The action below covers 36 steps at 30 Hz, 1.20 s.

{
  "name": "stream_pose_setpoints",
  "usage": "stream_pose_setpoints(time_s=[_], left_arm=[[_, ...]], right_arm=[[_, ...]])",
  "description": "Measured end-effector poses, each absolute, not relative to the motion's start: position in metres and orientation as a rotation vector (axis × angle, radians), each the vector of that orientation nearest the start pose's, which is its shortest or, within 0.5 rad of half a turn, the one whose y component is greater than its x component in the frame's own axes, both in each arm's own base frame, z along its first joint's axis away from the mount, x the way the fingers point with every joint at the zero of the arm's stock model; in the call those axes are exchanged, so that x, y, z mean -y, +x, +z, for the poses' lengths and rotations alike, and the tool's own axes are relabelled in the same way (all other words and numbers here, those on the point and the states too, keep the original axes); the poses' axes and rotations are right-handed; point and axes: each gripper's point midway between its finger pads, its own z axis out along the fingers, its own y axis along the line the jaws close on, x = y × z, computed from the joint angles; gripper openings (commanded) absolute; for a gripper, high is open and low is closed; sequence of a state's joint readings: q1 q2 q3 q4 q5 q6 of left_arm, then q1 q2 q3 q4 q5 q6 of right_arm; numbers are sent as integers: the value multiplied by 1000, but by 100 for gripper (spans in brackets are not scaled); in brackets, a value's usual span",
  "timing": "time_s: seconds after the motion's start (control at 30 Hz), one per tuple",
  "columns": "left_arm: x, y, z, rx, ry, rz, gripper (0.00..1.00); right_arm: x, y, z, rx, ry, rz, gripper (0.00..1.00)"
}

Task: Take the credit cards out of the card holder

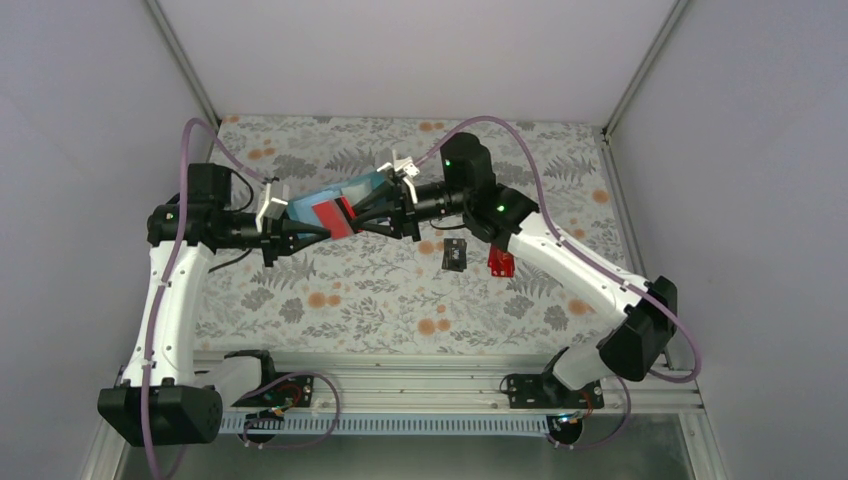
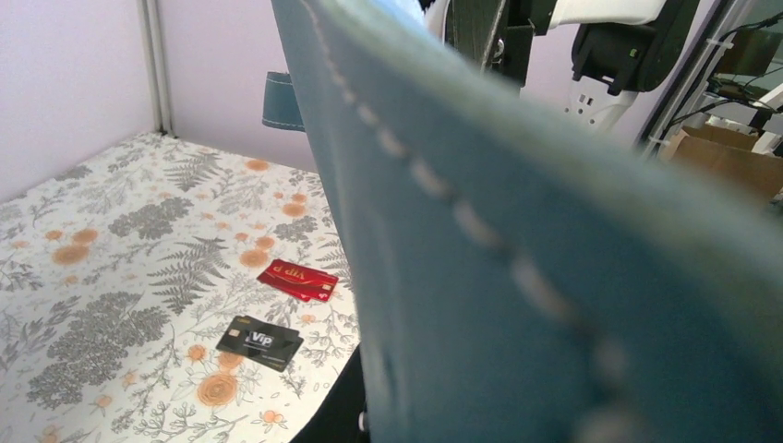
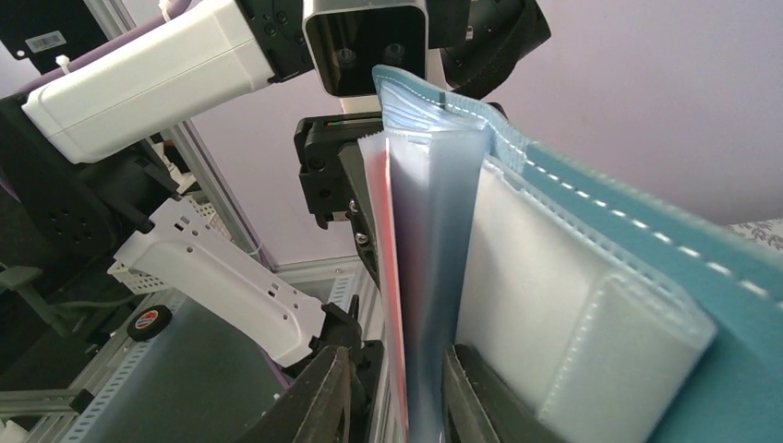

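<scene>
The teal-blue card holder (image 1: 350, 190) is held up above the flowered cloth between both grippers. My left gripper (image 1: 335, 229) is shut on its near edge. In the left wrist view the holder (image 2: 554, 258) fills much of the frame and hides the fingers. My right gripper (image 1: 353, 215) is open, its jaws astride a pale pocket flap and a red-faced card (image 3: 392, 277) that stands in the holder (image 3: 646, 277). A gap shows beside the left finger (image 3: 332, 397). A black card (image 2: 259, 342) and a red card (image 2: 297, 280) lie flat on the cloth, to the right of the holder in the top view.
The flowered cloth (image 1: 330, 290) covers the table between pale walls and metal corner posts (image 1: 180, 50). The black card (image 1: 455, 255) and red card (image 1: 500, 262) lie under the right forearm. The left arm's white wrist housing (image 3: 365, 41) sits right behind the holder.
</scene>
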<state>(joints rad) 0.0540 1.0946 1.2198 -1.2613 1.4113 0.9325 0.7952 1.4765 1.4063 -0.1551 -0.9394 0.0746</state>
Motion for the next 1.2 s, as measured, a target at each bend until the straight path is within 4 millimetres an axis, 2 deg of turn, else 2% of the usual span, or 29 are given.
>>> stream_pose_setpoints(time_s=[0.13, 0.23, 0.33, 0.4, 0.47, 0.5, 0.57, 0.63, 0.83, 1.0, 1.2], left_arm=[[160, 186, 346, -1519, 1098, -1188, 2], [160, 187, 346, -1521, 1097, -1187, 2], [160, 188, 346, -1531, 1093, -1186, 4], [159, 190, 346, -1533, 1091, -1182, 11], [159, 192, 346, -1537, 1089, -1177, 12], [160, 193, 346, -1538, 1090, -1176, 9], [159, 197, 343, -1557, 1079, -1171, 3], [159, 203, 340, -1572, 1073, -1161, 2], [160, 219, 328, -1659, 1029, -1132, 2], [151, 232, 319, -1740, 961, -1092, 2], [148, 238, 317, -1773, 929, -1070, 2]], right_arm=[[-396, 193, 376, -1442, -1320, 1444, 20], [-399, 195, 371, -1458, -1323, 1451, 5], [-400, 196, 369, -1469, -1322, 1450, 4], [-399, 199, 369, -1473, -1311, 1436, 4], [-398, 202, 368, -1488, -1292, 1420, 4], [-396, 204, 368, -1496, -1281, 1413, 4], [-386, 214, 365, -1534, -1239, 1398, 4], [-376, 222, 362, -1567, -1204, 1389, 4], [-365, 232, 353, -1656, -1137, 1376, 4], [-334, 264, 355, -1732, -1003, 1273, 4], [-303, 287, 353, -1830, -869, 1168, 4]])
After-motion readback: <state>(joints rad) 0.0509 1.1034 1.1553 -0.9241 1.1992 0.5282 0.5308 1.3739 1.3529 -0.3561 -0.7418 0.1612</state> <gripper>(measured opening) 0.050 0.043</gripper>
